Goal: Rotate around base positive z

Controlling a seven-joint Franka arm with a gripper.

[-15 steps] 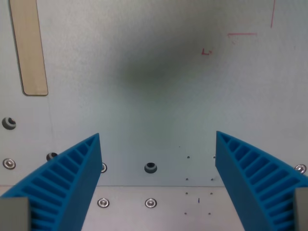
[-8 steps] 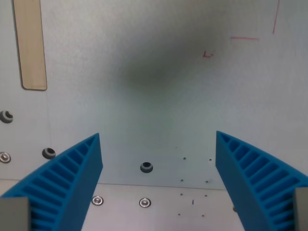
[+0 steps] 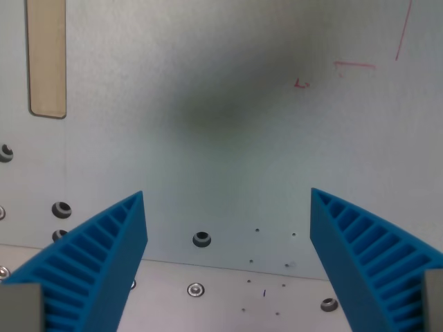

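The rotation about the base's vertical axis appears to be under way: no object is involved, and the task's thing is the arm itself, of which only the gripper (image 3: pixel 226 266) shows. It hangs above the desk (image 3: pixel 221 159), looking straight down.

**Step in hand.** Judged from the task alone, the arm is turning with nothing in its grasp. The seam (image 3: pixel 228 267) between the pale upper panel and the lighter strip along the desk's near edge runs slightly tilted, lower toward the wrist view's right.

**Next move.** The turn should call for the same height above the desk and no change at the jaws. Nothing stands on the surface in the visible path.

**Gripper.** The two blue ribbed fingers (image 3: pixel 90 270) stand wide apart, one at each lower corner of the view. Nothing lies between them and neither touches the desk.

**Desk features.**
- A wooden strip (image 3: pixel 47 57) lies near the far left corner.
- Red pen marks (image 3: pixel 353 66) sit toward the far right corner.
- A dark bolt hole (image 3: pixel 201 239) lies just above the seam, between the fingers.
- A silver screw (image 3: pixel 196 289) sits just below the seam.
- A soft dark shadow (image 3: pixel 221 104) covers the middle.
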